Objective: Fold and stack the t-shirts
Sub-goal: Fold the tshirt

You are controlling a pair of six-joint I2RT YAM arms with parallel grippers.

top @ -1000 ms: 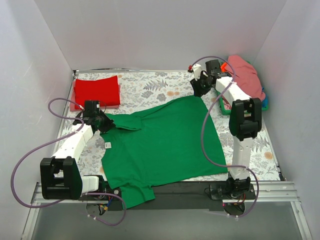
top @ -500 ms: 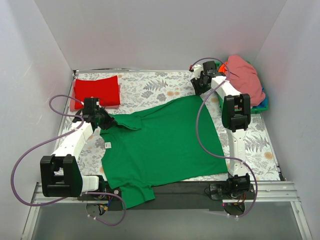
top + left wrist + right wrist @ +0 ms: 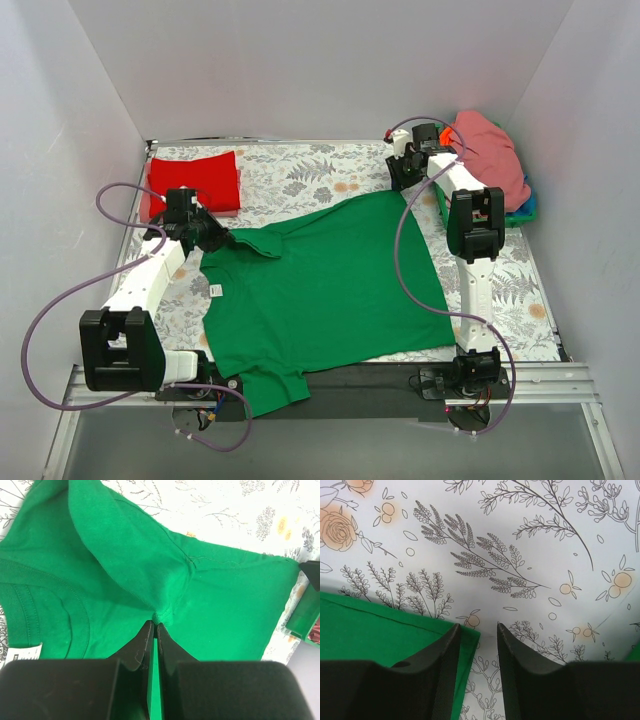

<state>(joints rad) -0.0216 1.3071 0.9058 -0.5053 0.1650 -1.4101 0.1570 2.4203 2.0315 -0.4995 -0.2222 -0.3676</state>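
Left gripper was clenched on a pinch of the green shirt where a sleeve seam meets the body, raising a small peak of cloth. Right gripper hung with its jaws apart over the shirt's far right hem corner, which reached under one finger and into the gap; nothing was gripped there. The green shirt lay mostly flat across the middle of the table, with its near sleeve hanging off the near edge and its left sleeve looking partly turned in. By my reading the task was perhaps a quarter done. The red shirt sat folded at the far left corner, the green one was barely begun, and one pink shirt lay heaped and unfolded at the far right. The red shirt appeared stacked on a folded pink one. Counted: one green, one red, two pink, and a sliver of orange beside the pink, probably a fifth shirt.
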